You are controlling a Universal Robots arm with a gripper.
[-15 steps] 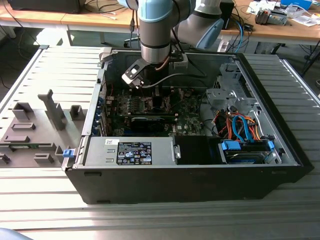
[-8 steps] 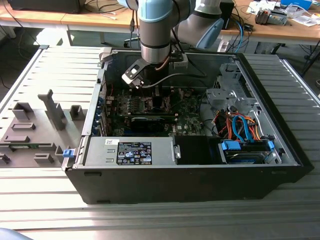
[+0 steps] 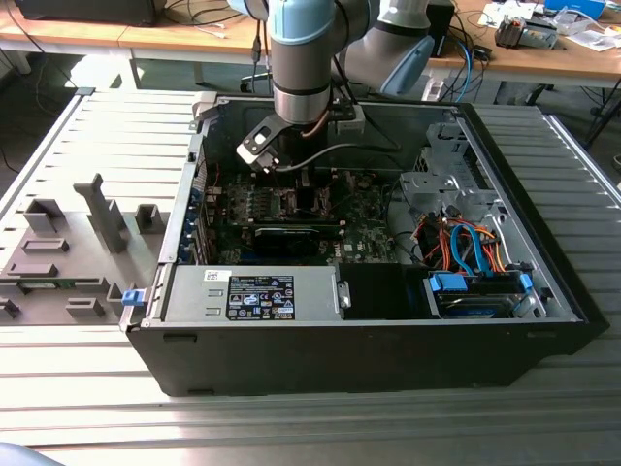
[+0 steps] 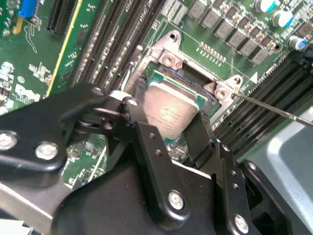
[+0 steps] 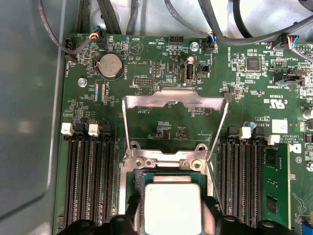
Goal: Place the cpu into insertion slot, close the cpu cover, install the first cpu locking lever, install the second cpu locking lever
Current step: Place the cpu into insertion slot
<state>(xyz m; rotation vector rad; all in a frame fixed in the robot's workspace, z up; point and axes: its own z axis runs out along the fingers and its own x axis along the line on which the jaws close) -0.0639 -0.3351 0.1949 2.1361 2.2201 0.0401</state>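
Note:
My gripper point(image 4: 168, 125) is shut on the cpu point(image 4: 170, 108), a small square chip with a silver top, with one black finger on each of two opposite edges. The cpu point(image 5: 172, 208) lies over the insertion slot point(image 4: 182, 78). Whether it rests in the slot or hovers just above it, I cannot tell. The slot's dark edge and metal rim point(image 5: 164, 161) show beyond the chip. The cpu cover point(image 5: 176, 97), a silvery frame with a large window, stands swung open away from the slot. A thin wire locking lever point(image 4: 274, 110) sticks out beside the slot. In the exterior view the gripper point(image 3: 281, 167) is low inside the open computer case.
Long black memory slots point(image 5: 90, 181) run on both sides of the socket. The case point(image 3: 543, 291) also holds a black graphics card point(image 3: 291, 233), a power supply point(image 3: 252, 291) and coloured cables point(image 3: 466, 243). Grey fixtures point(image 3: 58, 252) stand on the exterior view's left.

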